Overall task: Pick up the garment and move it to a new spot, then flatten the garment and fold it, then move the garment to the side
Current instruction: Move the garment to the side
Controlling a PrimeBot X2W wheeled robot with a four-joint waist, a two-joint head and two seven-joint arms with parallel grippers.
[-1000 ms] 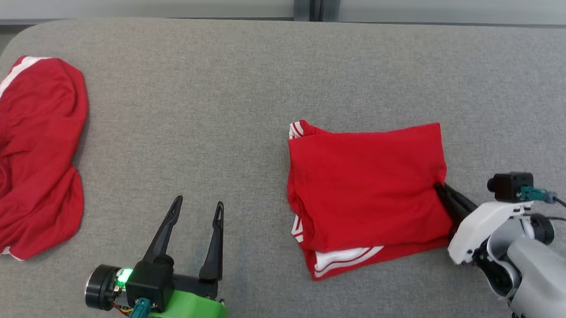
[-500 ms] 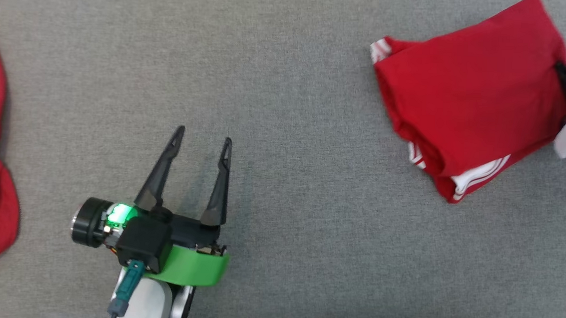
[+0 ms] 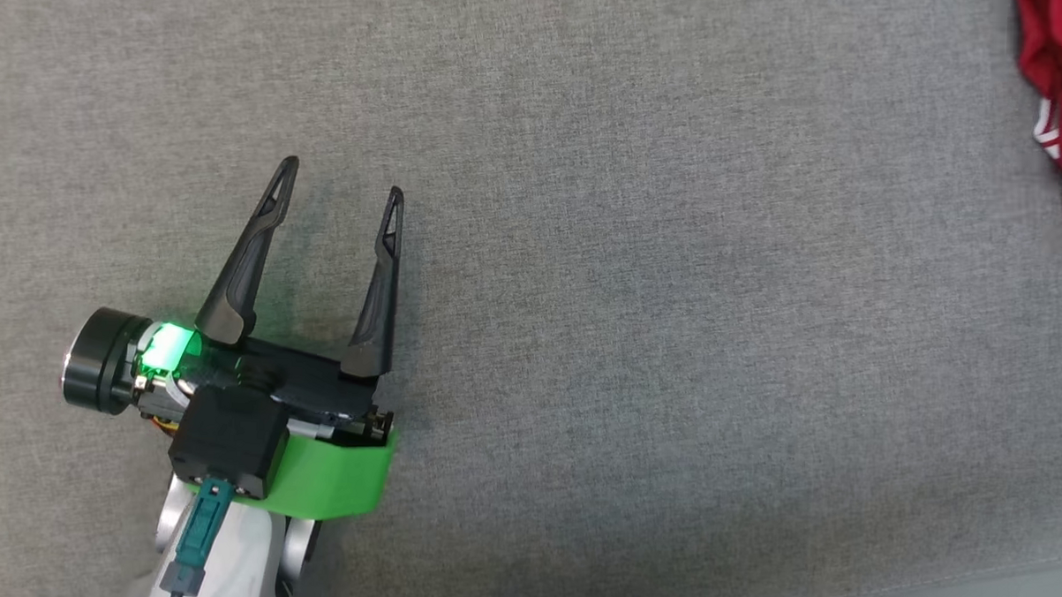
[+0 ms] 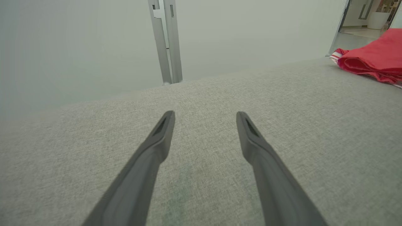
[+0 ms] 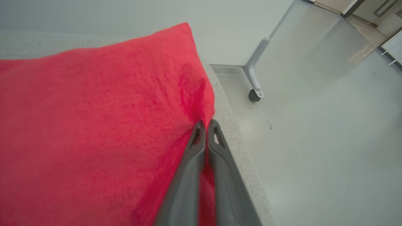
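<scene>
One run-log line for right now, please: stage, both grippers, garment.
stage: side move of folded garment | right gripper: shut on garment edge, at table edge | left gripper: open, empty, above table

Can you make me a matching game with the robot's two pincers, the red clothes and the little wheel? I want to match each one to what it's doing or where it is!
Things:
1. left pincer
2. right pincer
3. red garment
4. little wheel

States or places:
A. folded, lying by the edge of the grey table
B. down on the floor
C. wide open, nothing between its fingers
D. shut tight, pinching the garment

Right pairs: 1-C, 2-D, 3-A, 4-B
</scene>
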